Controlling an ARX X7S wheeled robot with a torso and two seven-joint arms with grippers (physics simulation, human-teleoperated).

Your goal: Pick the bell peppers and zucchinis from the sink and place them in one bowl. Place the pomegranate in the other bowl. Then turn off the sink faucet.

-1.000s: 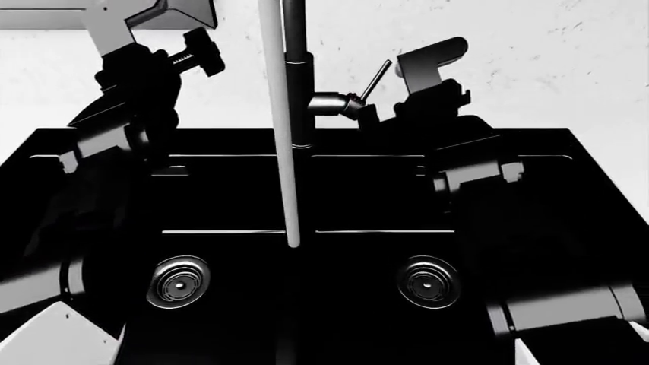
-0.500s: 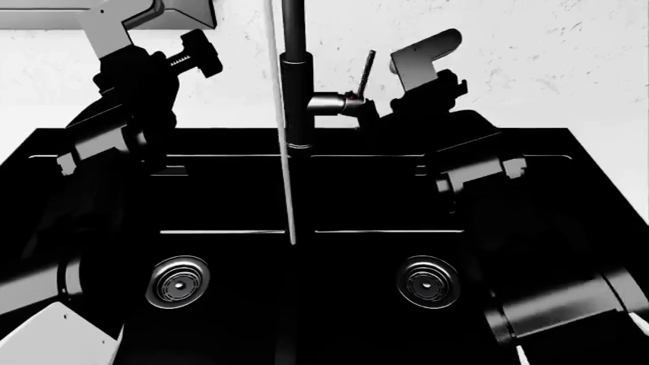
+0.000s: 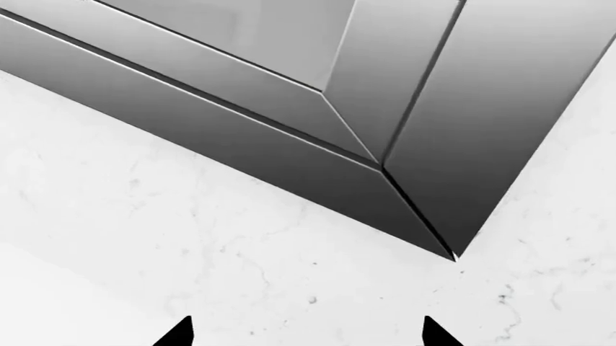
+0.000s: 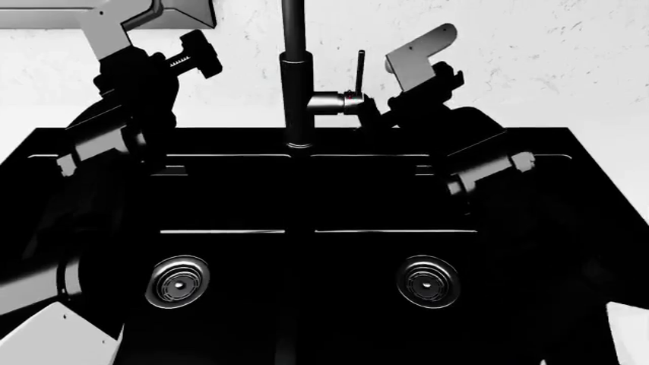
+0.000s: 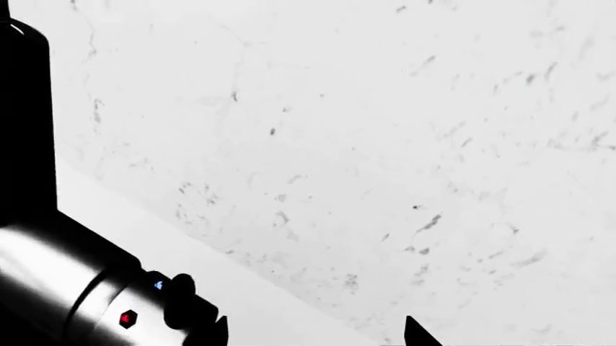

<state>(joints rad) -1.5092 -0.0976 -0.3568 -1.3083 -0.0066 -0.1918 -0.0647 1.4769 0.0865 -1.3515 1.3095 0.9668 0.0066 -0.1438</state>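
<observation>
The sink faucet [image 4: 294, 76] lever [image 4: 360, 71] stands upright, at nine o'clock of the nearer right end effector [image 4: 381, 106]; its grip state cannot be told.

You have the faucet [image 4: 295, 84] standing behind the sink [image 4: 304, 190], on the divide between both basins. Its lever [image 4: 360, 72] sits right of the pipe, just beside your right gripper [image 4: 406, 72].

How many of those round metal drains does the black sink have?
2. One drain sits in the left basin, the other drain in the right basin of the sink. The arms may hide other things.
</observation>
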